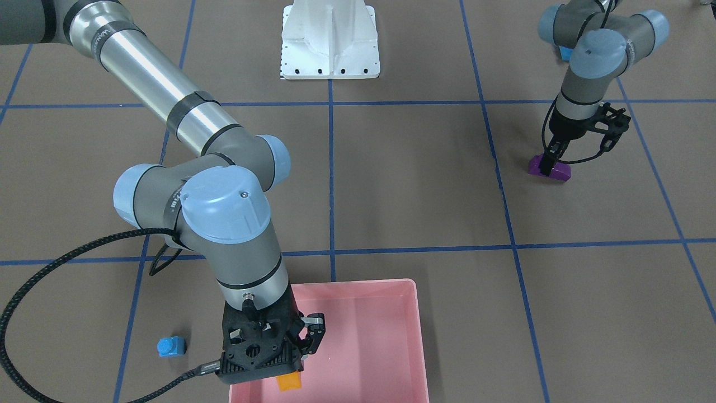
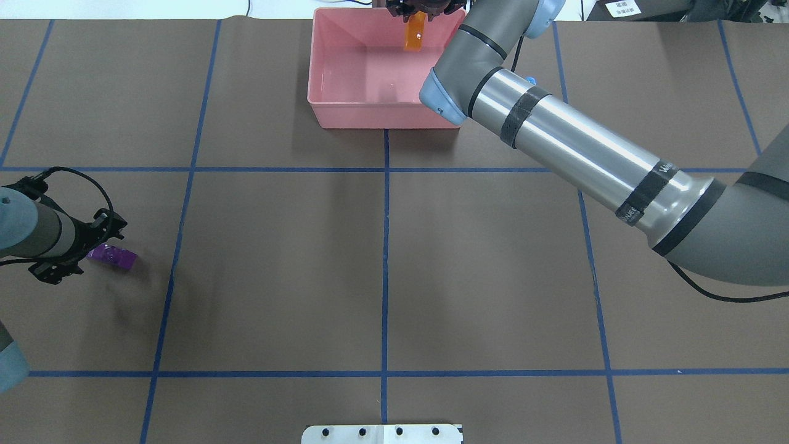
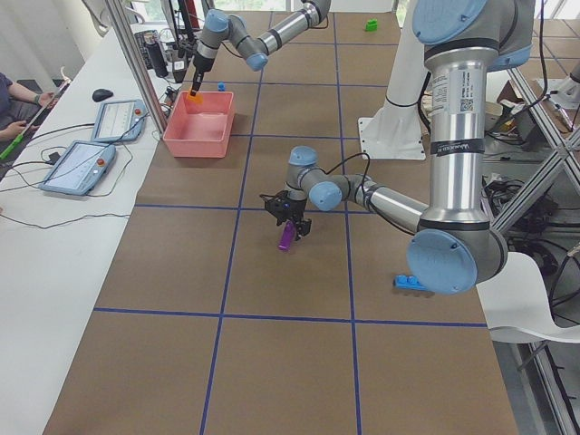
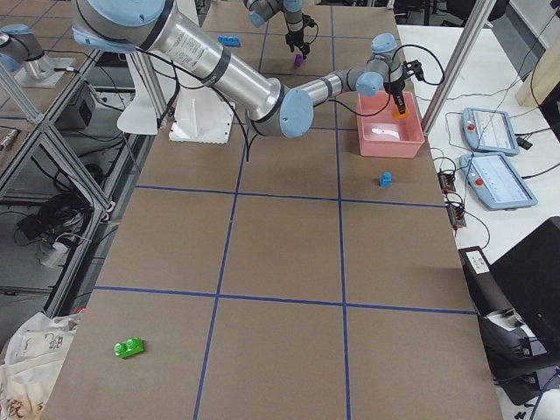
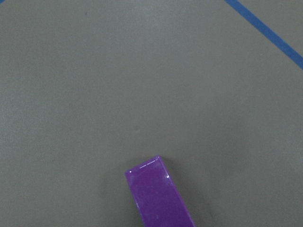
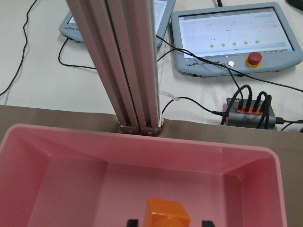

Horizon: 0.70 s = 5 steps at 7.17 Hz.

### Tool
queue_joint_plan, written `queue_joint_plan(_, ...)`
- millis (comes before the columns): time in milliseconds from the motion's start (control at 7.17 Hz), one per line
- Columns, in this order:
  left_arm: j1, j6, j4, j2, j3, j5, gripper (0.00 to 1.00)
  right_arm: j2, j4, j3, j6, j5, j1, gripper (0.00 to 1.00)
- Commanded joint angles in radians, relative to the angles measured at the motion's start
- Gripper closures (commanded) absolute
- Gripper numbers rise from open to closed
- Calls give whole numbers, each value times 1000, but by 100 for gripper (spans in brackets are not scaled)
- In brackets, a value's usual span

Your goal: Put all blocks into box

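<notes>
- Pink box: stood at the table's far edge from my base. Its floor showed bare pink; I saw no block lying on it.
- Orange block: just released between the opening fingers of my right gripper, still above the box's interior near the far wall, clear of the floor. In the right wrist view the two fingertips sat on either side of the block.
- Purple sloped block: on the table on my left side, well apart from the box. My left gripper stood down over it, fingers straddling it; I could not tell whether they were pressing on it or merely around it.
- Small blue single-stud block: on the table just outside the box, beside its wall on my right side.
- Long blue block: on the table near the foot of my left arm, far from the box.
- Small green block: on the table at the far right end, well apart from everything else.
</notes>
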Motion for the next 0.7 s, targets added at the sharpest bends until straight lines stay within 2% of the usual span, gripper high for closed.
queue_joint_plan(0,10,0,-7,-21,52,19,8,25,0,-1,-1,81,40,0)
queue_joint_plan(140,10,-1,-7,-25,51,18,8,25,-20,8,-16,123,68,0)
queue_joint_plan(279,16,-16,-7,-28,51,18,20,22,-75,40,-50,184,107,0)
queue_joint_plan(419,28,-77,-8,-31,48,24,82,21,-165,75,-115,248,155,0)
queue_joint_plan(558,35,-85,-7,-35,38,44,100,18,-266,100,-203,304,201,0)
